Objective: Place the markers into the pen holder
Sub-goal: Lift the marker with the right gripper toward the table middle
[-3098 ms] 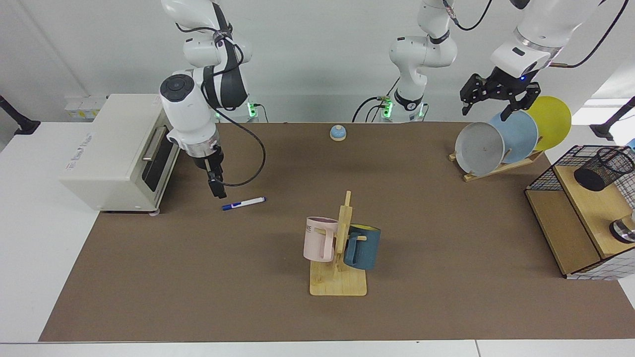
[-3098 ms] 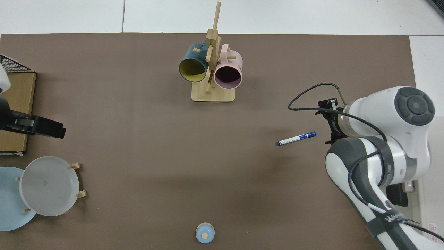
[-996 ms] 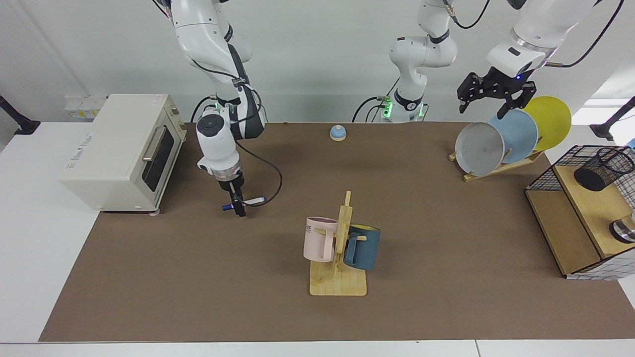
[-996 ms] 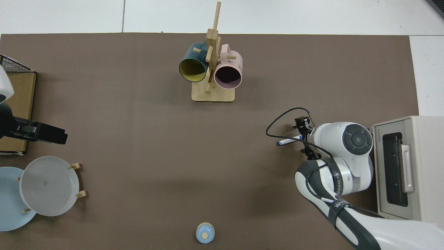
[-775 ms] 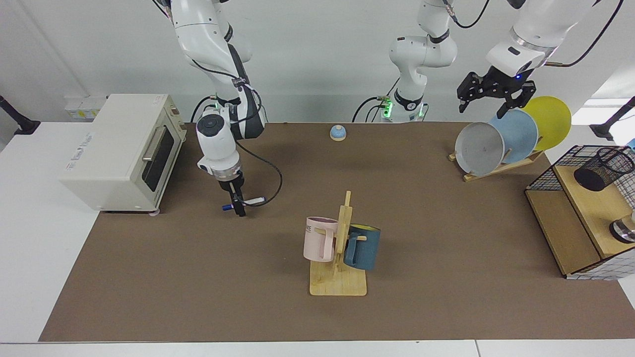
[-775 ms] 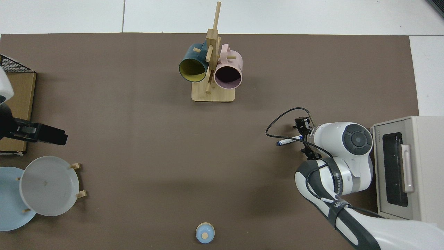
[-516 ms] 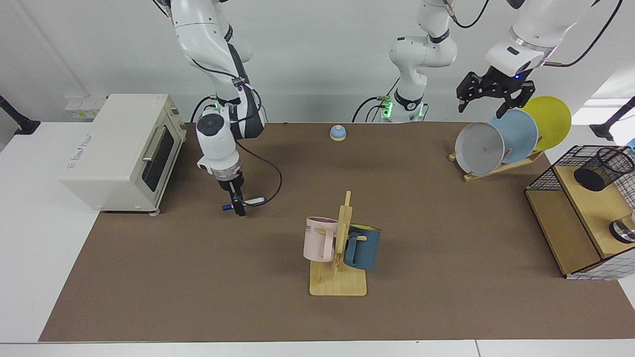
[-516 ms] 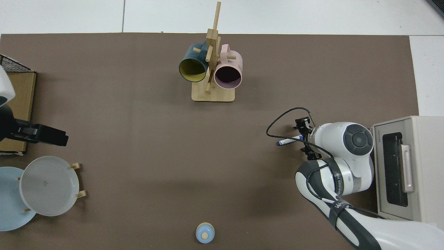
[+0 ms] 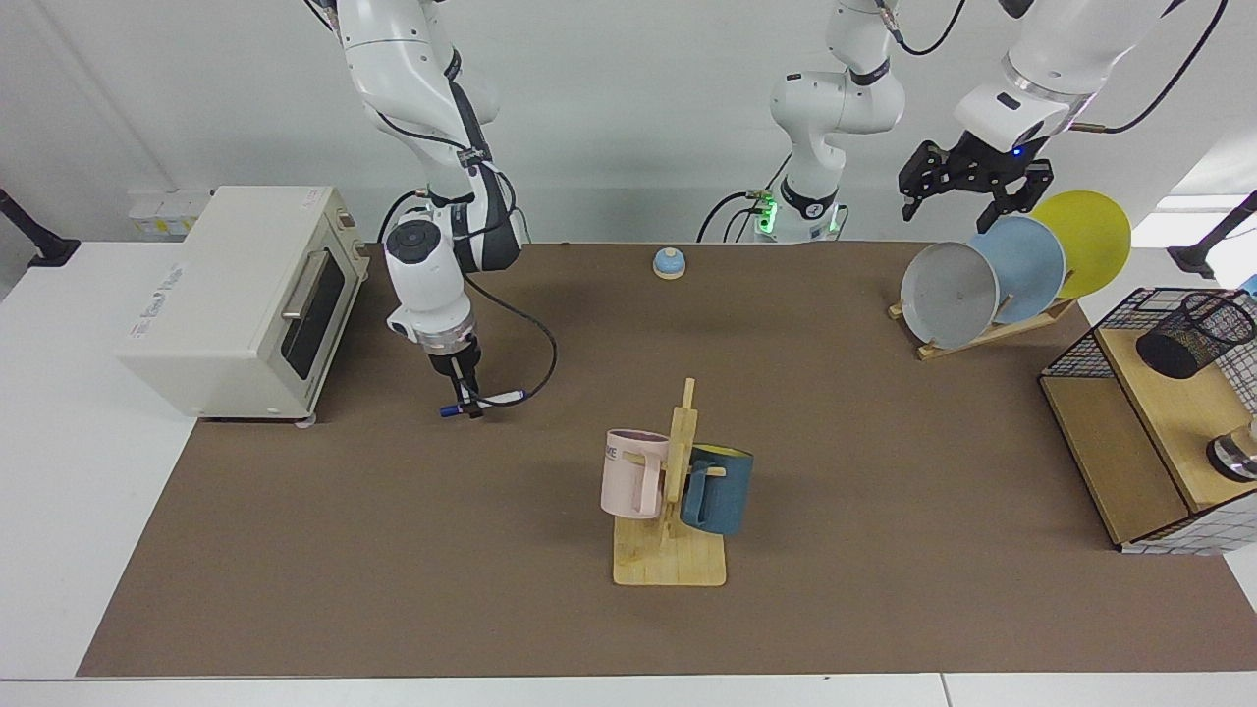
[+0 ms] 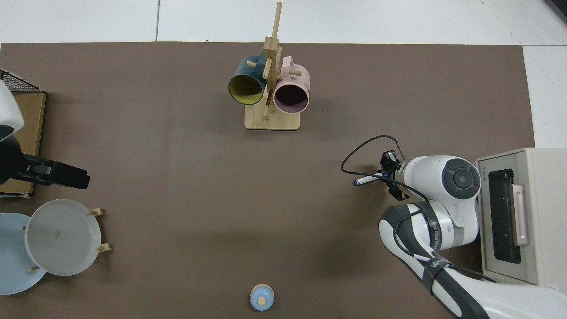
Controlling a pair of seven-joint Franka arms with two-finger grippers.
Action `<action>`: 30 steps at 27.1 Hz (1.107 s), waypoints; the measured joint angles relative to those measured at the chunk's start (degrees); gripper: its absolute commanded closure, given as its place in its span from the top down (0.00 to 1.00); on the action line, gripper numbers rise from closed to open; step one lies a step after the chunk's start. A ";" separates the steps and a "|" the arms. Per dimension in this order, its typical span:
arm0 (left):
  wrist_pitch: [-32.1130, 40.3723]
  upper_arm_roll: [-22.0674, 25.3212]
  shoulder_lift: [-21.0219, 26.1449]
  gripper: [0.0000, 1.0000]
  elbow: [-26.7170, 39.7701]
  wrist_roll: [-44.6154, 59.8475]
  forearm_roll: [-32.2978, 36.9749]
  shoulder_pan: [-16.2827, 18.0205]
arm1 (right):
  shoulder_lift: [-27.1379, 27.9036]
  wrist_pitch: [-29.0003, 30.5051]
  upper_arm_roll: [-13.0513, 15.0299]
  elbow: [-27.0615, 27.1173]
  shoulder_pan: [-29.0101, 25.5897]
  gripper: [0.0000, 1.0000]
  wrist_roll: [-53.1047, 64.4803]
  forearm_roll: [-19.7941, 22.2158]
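The marker (image 9: 503, 398) (image 10: 366, 180), white with blue ends, lies on the brown mat in front of the toaster oven. My right gripper (image 9: 469, 405) (image 10: 386, 177) points straight down at the marker's capped end, and its fingers look shut on the marker, which still rests on the mat. The pen holder (image 9: 1193, 334), a black mesh cup, sits tilted on a wooden shelf at the far right of the facing view; it is outside the top view. My left gripper (image 9: 967, 196) (image 10: 66, 175) hangs open in the air above the plate rack, holding nothing.
A white toaster oven (image 9: 236, 295) stands close beside the right arm. A wooden mug rack (image 9: 678, 550) with a pink and a blue mug stands mid-table. Plates (image 9: 992, 275) lean in a rack near a black wire basket (image 9: 1080, 349). A small blue bell (image 9: 669, 262) sits at the back.
The right arm swung from beside the oven down onto the marker, and its fingers drew together around the capped end. The left gripper stayed at about the same height above the plates.
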State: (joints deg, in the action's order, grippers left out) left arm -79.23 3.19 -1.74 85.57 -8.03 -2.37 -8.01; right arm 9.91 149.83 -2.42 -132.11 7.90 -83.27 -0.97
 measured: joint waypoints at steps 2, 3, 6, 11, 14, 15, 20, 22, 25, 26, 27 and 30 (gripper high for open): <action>0.00 -0.17 -0.02 1.00 0.00 0.00 -0.09 0.00 | -0.07 0.00 0.01 -0.08 -0.01 0.00 -0.01 0.00; 0.00 -0.35 -0.03 1.00 0.00 0.00 -0.14 -0.01 | -0.08 -0.01 0.01 -0.08 -0.01 0.00 -0.05 0.00; 0.00 -0.84 -0.06 1.00 0.00 0.00 -0.17 -0.01 | -0.09 -0.01 0.03 -0.09 -0.02 0.00 -0.28 0.00; 0.00 -1.37 -0.08 1.00 0.01 0.00 -0.18 -0.02 | -0.35 -0.28 0.09 -0.08 -0.11 0.00 -0.37 0.00; 0.00 -1.41 -0.10 1.00 0.01 0.00 -0.19 -0.02 | -1.07 -0.95 0.13 -0.02 -0.49 0.00 -0.37 0.00; 0.00 -1.41 -0.10 1.00 0.03 0.00 -0.19 -0.02 | -1.47 -1.37 0.13 0.02 -0.66 0.00 -0.38 0.00; 0.01 -1.41 -0.11 1.00 0.06 -0.01 -0.19 -0.02 | -3.85 -5.76 0.12 1.00 -1.28 0.00 -0.37 -0.03; 0.01 -1.41 -0.11 1.00 0.07 0.00 -0.19 -0.02 | -4.76 -8.78 0.12 2.27 -1.47 0.00 -0.37 -0.04; 0.02 -1.43 -0.13 1.00 0.08 0.00 -0.19 -0.02 | -6.06 -13.21 0.12 4.60 -1.54 0.00 -0.37 -0.06; 0.02 -1.47 -0.14 1.00 0.08 0.00 -0.20 -0.02 | -6.53 -14.69 0.09 5.43 -1.54 0.00 -0.37 -0.06; 0.02 -1.53 -0.17 1.00 0.08 0.00 -0.21 -0.02 | -7.02 -16.26 0.05 6.31 -1.54 0.00 -0.37 -0.07; 0.02 -1.72 -0.26 1.00 0.08 0.01 -0.21 -0.02 | -8.12 -20.27 -0.16 8.53 -1.46 0.00 -0.37 -0.07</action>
State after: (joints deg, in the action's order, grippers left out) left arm -79.21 1.47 -2.00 85.66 -8.02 -2.58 -8.03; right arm 1.79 129.56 -2.58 -123.57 6.44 -83.64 -1.04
